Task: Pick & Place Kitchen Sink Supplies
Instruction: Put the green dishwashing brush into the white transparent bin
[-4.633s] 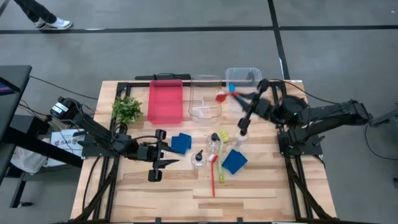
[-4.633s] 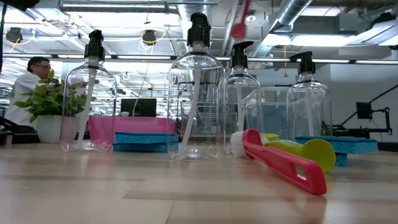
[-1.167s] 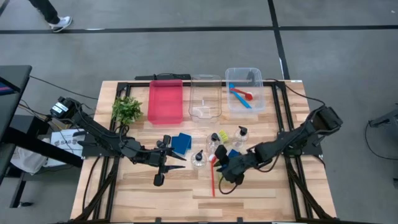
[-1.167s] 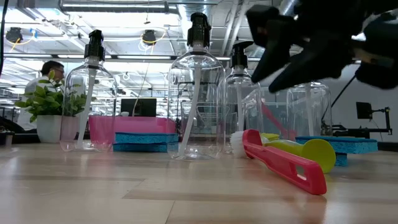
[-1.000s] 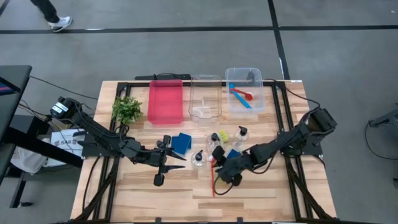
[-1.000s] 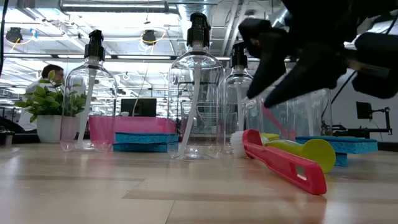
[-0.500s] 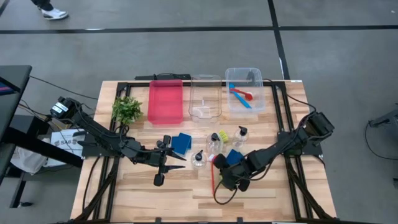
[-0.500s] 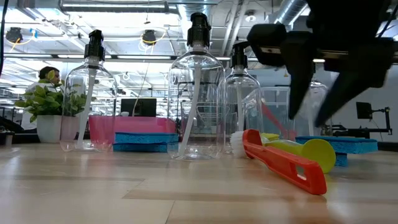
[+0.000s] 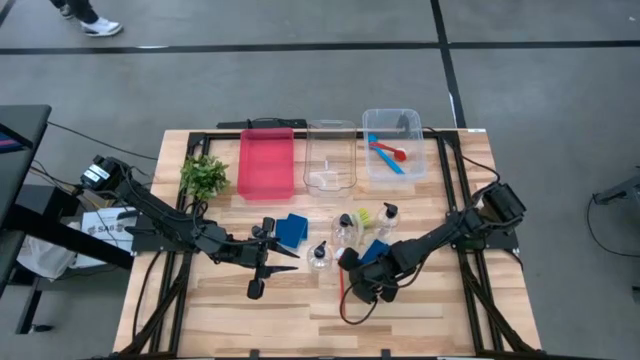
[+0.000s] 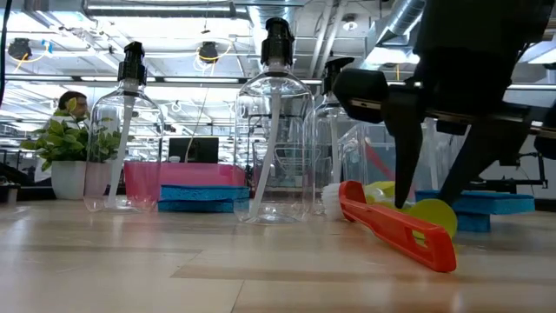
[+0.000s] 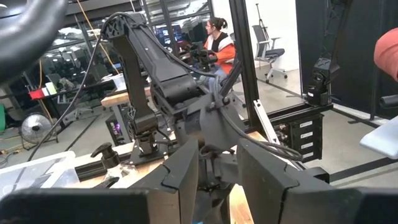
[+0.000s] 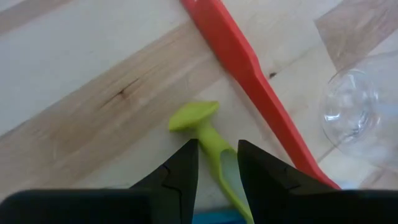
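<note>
A yellow-green brush (image 12: 208,134) lies flat on the table beside a red brush (image 12: 249,81); both also show in the low view, the yellow-green brush (image 10: 432,213) behind the red brush (image 10: 400,228). My right gripper (image 12: 217,158) points steeply down, open, one finger on each side of the yellow-green handle near its free end. In the high view my right gripper (image 9: 352,273) hides that handle. Clear pump bottles (image 9: 345,230) and blue sponges (image 9: 292,230) (image 9: 375,250) rest nearby. My left gripper (image 9: 283,254) waits open, level, left of them. My right gripper stands astride the yellow-green brush's handle (image 12: 225,167), coming from above with its fingers across the handle. Whether the fingers touch it I cannot tell. The brush lies flat on the table.
At the far edge stand a red tray (image 9: 266,165), a clear bin (image 9: 330,158) and a second clear bin (image 9: 412,128) holding a blue and a red brush. A small plant (image 9: 204,176) is at the far left. Bare wood lies toward the near edge.
My right gripper has sunk toward the table and tipped from a slant to pointing steeply down, ending over the yellow-green brush's handle. Its finger gap has widened. The red brush it held now lies in the second clear bin; the other brushes, bottles and sponges have not moved.
</note>
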